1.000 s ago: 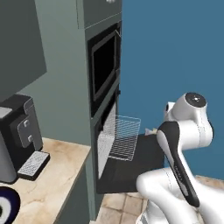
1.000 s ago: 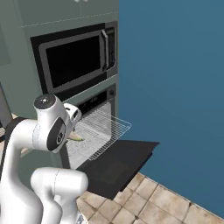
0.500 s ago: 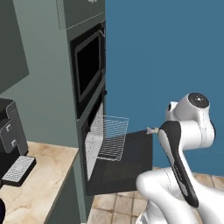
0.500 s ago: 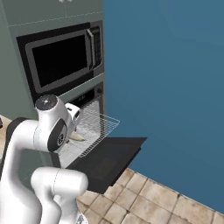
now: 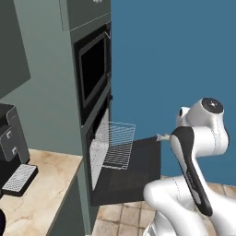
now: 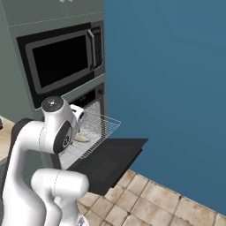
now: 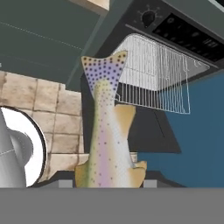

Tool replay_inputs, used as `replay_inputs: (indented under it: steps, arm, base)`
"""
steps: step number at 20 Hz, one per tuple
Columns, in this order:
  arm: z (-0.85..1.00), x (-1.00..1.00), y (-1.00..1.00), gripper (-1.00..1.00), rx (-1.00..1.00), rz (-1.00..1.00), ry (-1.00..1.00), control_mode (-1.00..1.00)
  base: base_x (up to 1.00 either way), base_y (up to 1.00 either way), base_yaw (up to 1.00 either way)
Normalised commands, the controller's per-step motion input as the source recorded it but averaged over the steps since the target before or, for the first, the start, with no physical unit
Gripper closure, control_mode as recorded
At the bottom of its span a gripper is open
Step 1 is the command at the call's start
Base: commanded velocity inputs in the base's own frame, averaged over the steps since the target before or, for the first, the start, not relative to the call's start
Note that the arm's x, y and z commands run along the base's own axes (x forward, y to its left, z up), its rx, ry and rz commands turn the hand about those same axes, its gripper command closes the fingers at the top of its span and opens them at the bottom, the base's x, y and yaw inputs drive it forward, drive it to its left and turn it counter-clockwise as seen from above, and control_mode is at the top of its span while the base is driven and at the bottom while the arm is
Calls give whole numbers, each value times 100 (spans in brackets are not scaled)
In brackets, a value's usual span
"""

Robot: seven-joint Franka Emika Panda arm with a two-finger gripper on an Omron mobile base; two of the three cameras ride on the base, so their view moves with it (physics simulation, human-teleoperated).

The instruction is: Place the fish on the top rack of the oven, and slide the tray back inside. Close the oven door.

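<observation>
- Plainly, the gripper [image 7: 107, 186] was clamped on the fish [image 7: 107, 144], its tips hidden low behind the body, so the exact contact could not be made out.
- In the hand view the fish stood up from the grip, the spotted tail fin uppermost and the body running down toward the fingers. It was carried clear of the oven, touching nothing else.
- In the right base view a pale tip of the fish [image 6: 82, 138] showed just past the arm's upper joint, near the pulled-out top rack [image 6: 98, 128] and apparently still short of it.
- The top rack [image 5: 115, 144] stood drawn out of the cavity over the oven door [image 5: 133, 170], which lay dropped open and roughly level.
- My judgement of the step: the fish was being carried to the rack and had not yet been set down.
- To do it well, the hand should travel over the rack's middle, not its front rim, so the fish cannot roll off onto the door.
- The fish should be brought down lengthwise along the wires until it rests, and only then let go.
- The approach should stay above the rack's raised edge wire; a knock there could push the rack inward early.
- The microwave [image 6: 62, 62] above the oven limited headroom, so a low, level entry seemed safest.
</observation>
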Motion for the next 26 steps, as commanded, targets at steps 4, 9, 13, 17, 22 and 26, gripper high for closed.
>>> replay_inputs:
  steps: [4, 9, 13, 17, 22, 26]
  arm:
    - [-41, 7, -37, 100, 9, 13, -1, -100]
    - [-42, 40, -3, 100, 13, 14, -6, -100]
    - [-37, 68, 25, 100, 8, 7, -4, -100]
    - [-38, 71, 44, 100, 3, 2, -1, -100]
    - [-20, 61, 26, 100, 0, 0, 5, -100]
    - [-7, 51, 2, 100, 5, -3, 15, -100]
  base:
    - [0, 0, 0]
    - [0, 0, 0]
    - [0, 0, 0]
    - [0, 0, 0]
    - [0, 0, 0]
    - [0, 0, 0]
